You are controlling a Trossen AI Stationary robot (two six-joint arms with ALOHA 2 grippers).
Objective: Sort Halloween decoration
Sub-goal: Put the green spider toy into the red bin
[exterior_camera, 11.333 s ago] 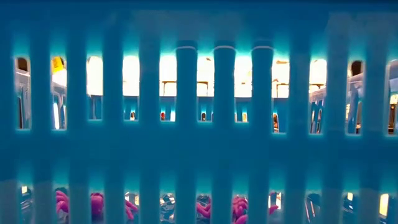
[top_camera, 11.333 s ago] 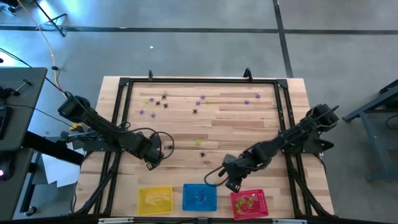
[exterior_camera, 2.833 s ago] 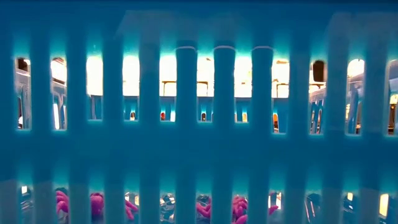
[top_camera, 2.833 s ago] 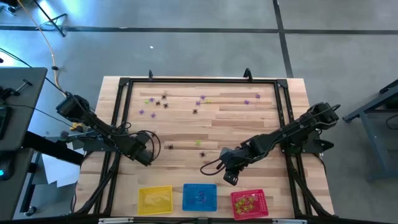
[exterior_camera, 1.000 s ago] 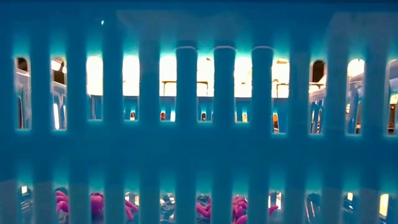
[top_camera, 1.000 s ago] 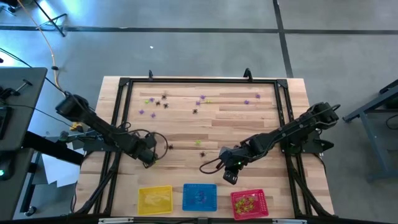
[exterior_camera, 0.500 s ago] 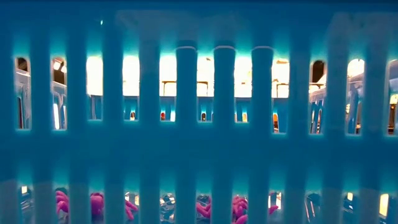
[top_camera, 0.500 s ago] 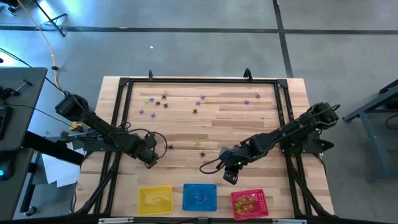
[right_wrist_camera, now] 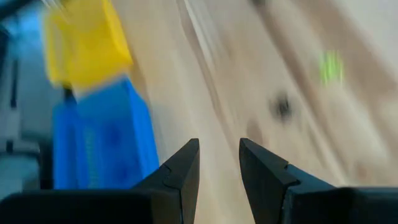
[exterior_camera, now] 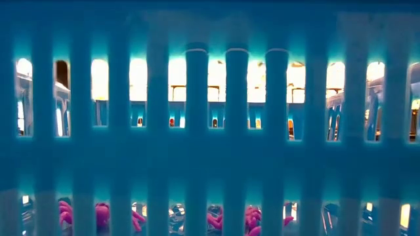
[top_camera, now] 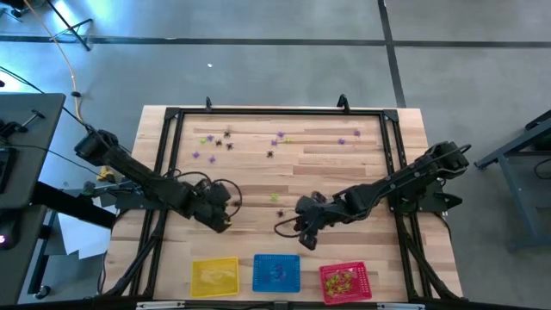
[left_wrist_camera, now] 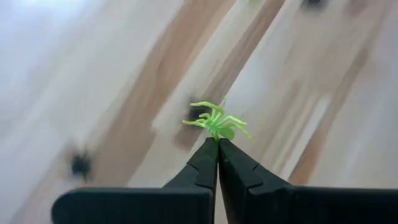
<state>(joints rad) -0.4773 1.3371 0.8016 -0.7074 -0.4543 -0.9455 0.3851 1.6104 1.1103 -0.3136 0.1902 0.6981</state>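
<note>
One small yellow-green plastic spider trinket (left_wrist_camera: 216,123) now sits pinched at the tips of the left gripper (left_wrist_camera: 217,152), jaws just snapped shut: ready for basket; right gripper (right_wrist_camera: 219,163) empty, parted.

I see 1 yellow-green spider trinket (left_wrist_camera: 214,122) pinched by its rear at the very tips of the left gripper (left_wrist_camera: 217,144), legs splayed outward, lifted above the wood. The rest of the Halloween decoration (top_camera: 225,134) lies loose on the table (top_camera: 344,164): a scatter of purple, black and yellow-green specks near the far edge toward the far left corner, a few more along the far edge toward the middle, and 2 purple (top_camera: 355,133) toward the far right corner. Another yellow-green one (top_camera: 275,197) sits mid-table (a dark one (top_camera: 281,214) just nearer me). More fill the red basket (top_camera: 344,281) at the near edge, mostly yellow-green.
</note>
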